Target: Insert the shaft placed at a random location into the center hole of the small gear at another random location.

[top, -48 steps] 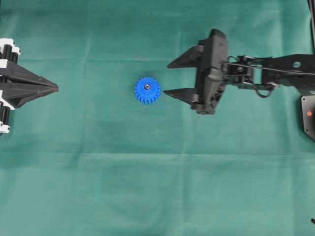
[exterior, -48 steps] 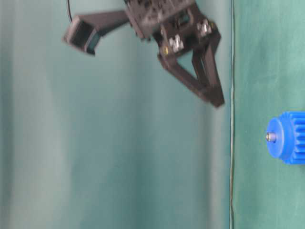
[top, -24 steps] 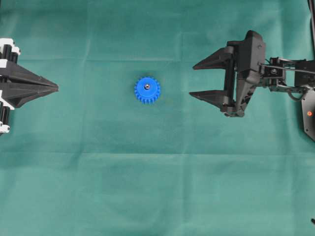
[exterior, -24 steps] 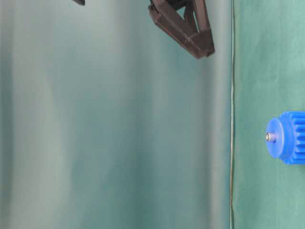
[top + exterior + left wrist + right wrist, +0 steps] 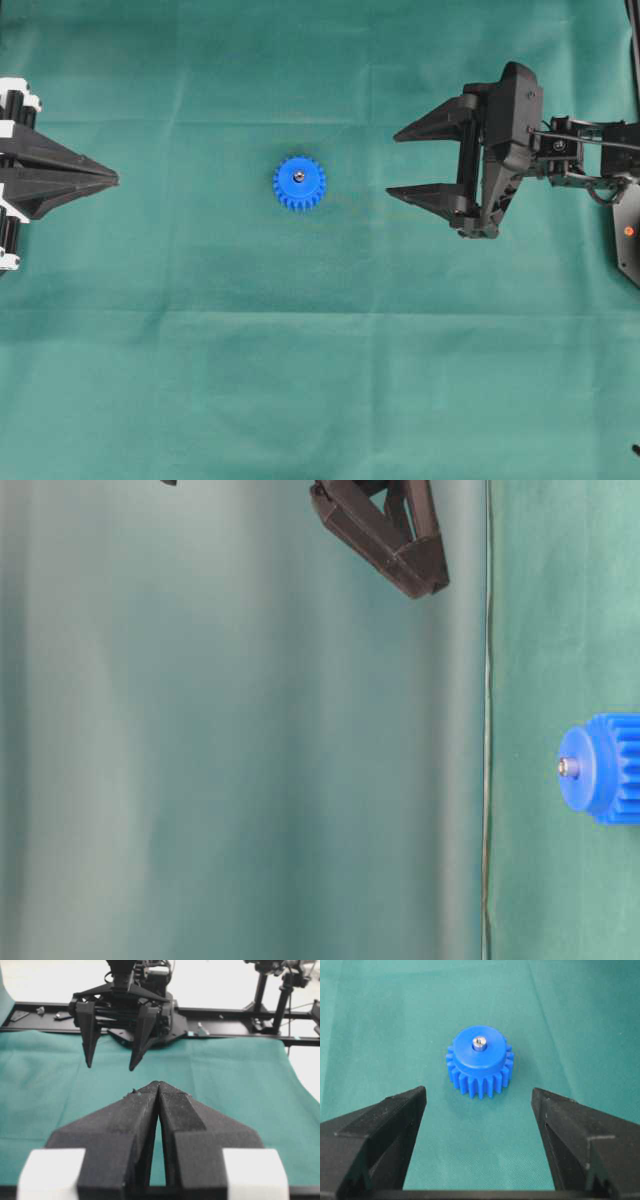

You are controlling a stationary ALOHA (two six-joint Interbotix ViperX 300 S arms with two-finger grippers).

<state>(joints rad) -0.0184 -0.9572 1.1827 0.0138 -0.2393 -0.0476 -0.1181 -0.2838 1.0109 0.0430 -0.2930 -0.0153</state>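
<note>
Green cloth [image 5: 300, 380] covers the whole work surface, faintly creased, and it hangs as a backdrop in the table-level view. On it, a little left of the middle in the overhead view, sits the small gear [image 5: 299, 183], flat face up. The right gripper [image 5: 395, 162] is to the right of the gear and well apart from it, its two black fingers spread wide and pointing toward it, with nothing between them. From the right wrist camera the gear [image 5: 480, 1061] lies ahead of and centred between the two open fingers [image 5: 380, 1125], clear of both. The left gripper [image 5: 116, 180] is at the far left edge of the overhead view, well apart from the gear, its fingers pressed together to a point; the left wrist view shows them [image 5: 159, 1085] meeting at the tips and gripping nothing.

The gear is bright blue plastic, round, with many small teeth around the rim below a smooth raised hub. The shaft [image 5: 479, 1043], a tiny silvery metal pin, stands in the center hole, its shiny end protruding slightly above the hub face. At table level its end [image 5: 568, 767] shows as a small bright stub on the blue hub.
</note>
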